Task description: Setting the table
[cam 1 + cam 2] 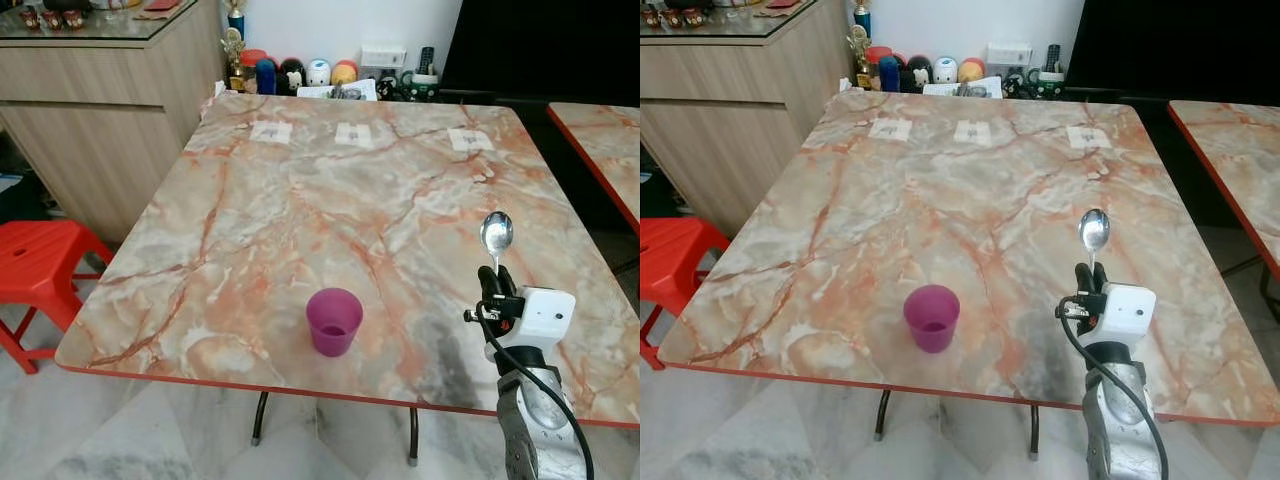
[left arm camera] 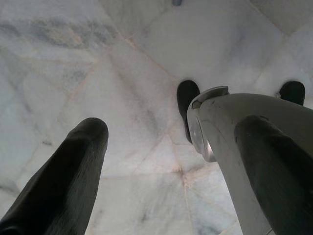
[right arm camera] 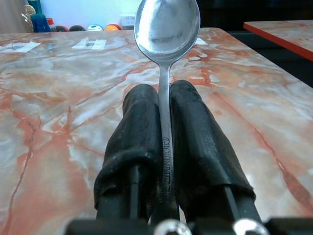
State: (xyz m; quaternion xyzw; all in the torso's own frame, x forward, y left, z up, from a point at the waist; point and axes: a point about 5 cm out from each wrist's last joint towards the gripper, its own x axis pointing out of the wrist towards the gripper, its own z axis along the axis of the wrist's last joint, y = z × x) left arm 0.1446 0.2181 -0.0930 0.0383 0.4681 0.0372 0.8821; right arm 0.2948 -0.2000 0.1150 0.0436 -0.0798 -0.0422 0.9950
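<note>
A purple cup [image 1: 334,321] stands upright near the front edge of the marble table [image 1: 300,200]. My right gripper [image 1: 494,274] hovers over the table's front right part, to the right of the cup, shut on a silver spoon [image 1: 496,236] whose bowl points up and away. In the right wrist view the spoon [image 3: 167,29] has its handle clamped between the two black fingers [image 3: 195,127]. My left gripper [image 2: 166,161] hangs idle above the floor, fingers [image 2: 68,181] spread apart with nothing between them.
Three paper cards [image 1: 354,134] lie along the table's far side. Jars and toys [image 1: 290,75] line the back wall. A wooden counter [image 1: 100,100] and red stool [image 1: 40,265] stand on the left; a second marble table [image 1: 605,140] is on the right.
</note>
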